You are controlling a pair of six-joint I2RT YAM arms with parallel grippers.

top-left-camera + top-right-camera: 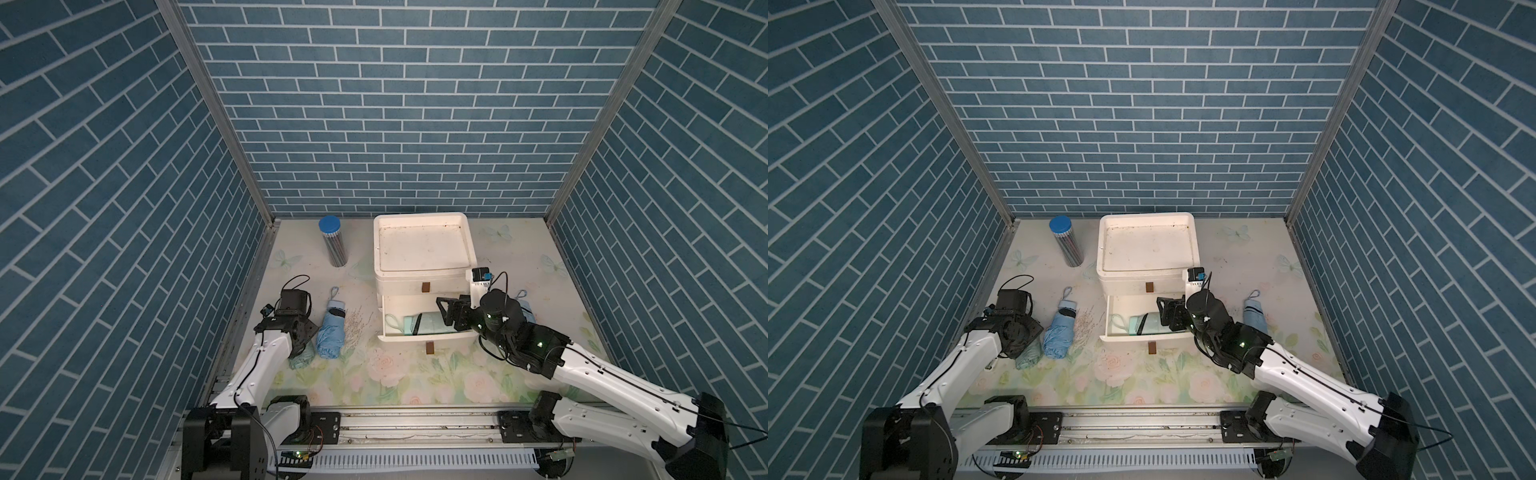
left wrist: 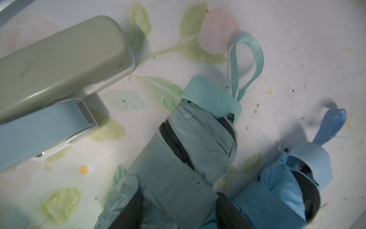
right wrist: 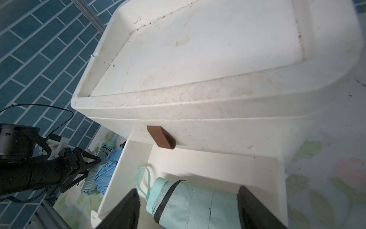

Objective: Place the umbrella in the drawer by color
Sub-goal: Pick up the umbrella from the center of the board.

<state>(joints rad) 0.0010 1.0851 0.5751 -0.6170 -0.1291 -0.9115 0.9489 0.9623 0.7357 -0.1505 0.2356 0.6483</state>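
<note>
A white two-drawer unit point(image 1: 424, 249) stands mid-table. Its lower drawer point(image 1: 428, 336) is pulled out, and a mint-green umbrella point(image 3: 198, 206) lies in it. My right gripper point(image 3: 187, 189) hovers open just above that umbrella, shown in both top views point(image 1: 1169, 313). At the left, my left gripper point(image 2: 178, 198) is closing on a second mint-green umbrella point(image 2: 198, 138) that lies on the table, its fingers at both sides. A light blue umbrella point(image 1: 330, 332) lies right beside it. Another blue umbrella point(image 1: 1254, 316) lies right of the unit, partly hidden by my right arm.
The upper drawer is closed, with a brown handle point(image 1: 426, 287). A clear canister with a blue lid point(image 1: 332, 245) stands at the back left. Dry twig bits point(image 1: 359, 322) lie between the light blue umbrella and the unit. Blue brick walls enclose three sides.
</note>
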